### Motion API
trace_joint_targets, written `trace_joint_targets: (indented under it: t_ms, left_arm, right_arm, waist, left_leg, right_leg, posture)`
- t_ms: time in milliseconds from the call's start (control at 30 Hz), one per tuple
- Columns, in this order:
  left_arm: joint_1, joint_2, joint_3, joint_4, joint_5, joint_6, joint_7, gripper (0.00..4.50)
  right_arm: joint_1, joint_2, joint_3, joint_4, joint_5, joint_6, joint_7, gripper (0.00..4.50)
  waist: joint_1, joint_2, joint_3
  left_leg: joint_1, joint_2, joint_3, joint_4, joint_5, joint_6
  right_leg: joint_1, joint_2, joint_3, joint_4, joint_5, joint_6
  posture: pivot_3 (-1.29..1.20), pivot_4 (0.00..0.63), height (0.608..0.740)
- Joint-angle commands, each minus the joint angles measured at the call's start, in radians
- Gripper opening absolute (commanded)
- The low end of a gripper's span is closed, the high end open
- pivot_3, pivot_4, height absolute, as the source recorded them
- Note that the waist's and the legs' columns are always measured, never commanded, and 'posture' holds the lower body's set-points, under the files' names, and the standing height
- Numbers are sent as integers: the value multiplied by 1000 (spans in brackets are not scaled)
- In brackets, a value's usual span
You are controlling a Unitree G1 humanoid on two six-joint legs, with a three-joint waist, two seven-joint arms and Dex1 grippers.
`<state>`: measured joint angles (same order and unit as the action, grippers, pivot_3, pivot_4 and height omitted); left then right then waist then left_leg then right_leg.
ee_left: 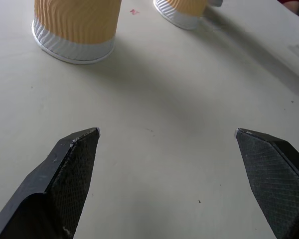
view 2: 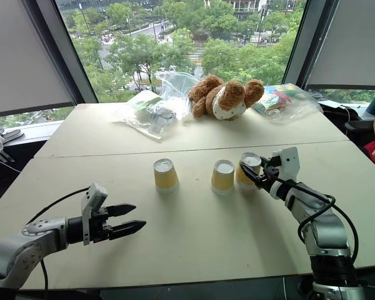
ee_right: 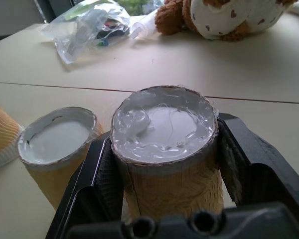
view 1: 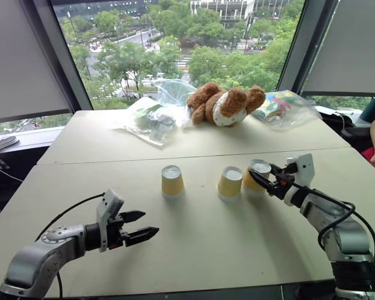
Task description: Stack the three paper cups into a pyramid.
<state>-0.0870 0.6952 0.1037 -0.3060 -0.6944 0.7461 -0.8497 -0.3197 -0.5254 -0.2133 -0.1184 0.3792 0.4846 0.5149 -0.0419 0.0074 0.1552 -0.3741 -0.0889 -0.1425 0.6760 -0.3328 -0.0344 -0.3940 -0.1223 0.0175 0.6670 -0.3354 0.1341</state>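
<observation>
On the tabletop (view 1: 194, 237) in your head view, three upside-down paper cups stand in a row: the left cup (view 1: 172, 182) apart, the middle cup (view 1: 230, 183) just beside the right cup (view 1: 256, 177), which your right hand (view 1: 267, 182) clamps. Your left hand (view 1: 140, 227) hovers spread, empty. In your right wrist view, both fingers (ee_right: 97, 184) squeeze that cup's sides.

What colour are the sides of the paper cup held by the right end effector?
Mustard-yellow, ribbed sides on the small tapered paper cup, clearest in the right wrist view.
</observation>
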Motion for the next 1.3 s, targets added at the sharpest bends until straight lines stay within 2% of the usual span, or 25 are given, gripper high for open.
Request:
trace_joint_targets:
  t_ms: [33, 867, 1000, 1033, 1200, 1300]
  left_arm:
    - [-12, 11, 6, 7, 10, -24, -25, 4500]
    - [-55, -5, -7, -3, 11, 9, -7, 4500]
    - [-59, -7, -8, 0, 13, 10, -7, 4500]
    - [-62, -8, -7, 3, 14, 8, -6, 4500]
    - [-117, -25, 9, 65, 59, -57, 17, 4500]
    - [-182, -23, 17, 131, 80, -89, 2, 4500]
  right_arm:
    - [21, 14, -27, -97, 38, 36, -28, 2239]
    - [96, 45, 72, -100, -44, -22, -40, 2239]
    - [101, 45, 69, -100, -47, -24, -37, 4212]
    - [105, 41, 65, -106, -44, -21, -37, 4471]
    - [147, 7, 2, -201, 11, 14, -19, 4471]
    - [206, -48, -91, -340, 103, 99, 5, 4471]
  waist:
    - [1, 0, 0]
    - [-1, 0, 0]
    - [-1, 0, 0]
    - [-1, 0, 0]
    - [11, 0, 0]
    - [23, 0, 0]
  left_leg:
    - [0, 0, 0, 0, 0, 0]
    - [0, 0, 0, -1, 0, 0]
    - [0, 0, 0, -1, 0, 0]
    - [0, 0, 0, -1, 0, 0]
    - [0, 0, 0, 0, 0, 0]
    - [0, -1, 0, 0, 0, 0]
  right_leg:
    - [0, 0, 0, 0, 0, 0]
    - [0, 0, 0, 0, 0, 0]
    - [0, 0, 0, 0, 0, 0]
    - [-1, 0, 0, 0, 0, 0]
    - [0, 0, 0, 0, 0, 0]
    - [0, 0, 0, 0, 0, 0]
  posture:
    - [0, 150, 740]
    - [0, 150, 740]
    - [0, 150, 740]
    - [0, 150, 740]
    - [0, 150, 740]
    - [0, 150, 740]
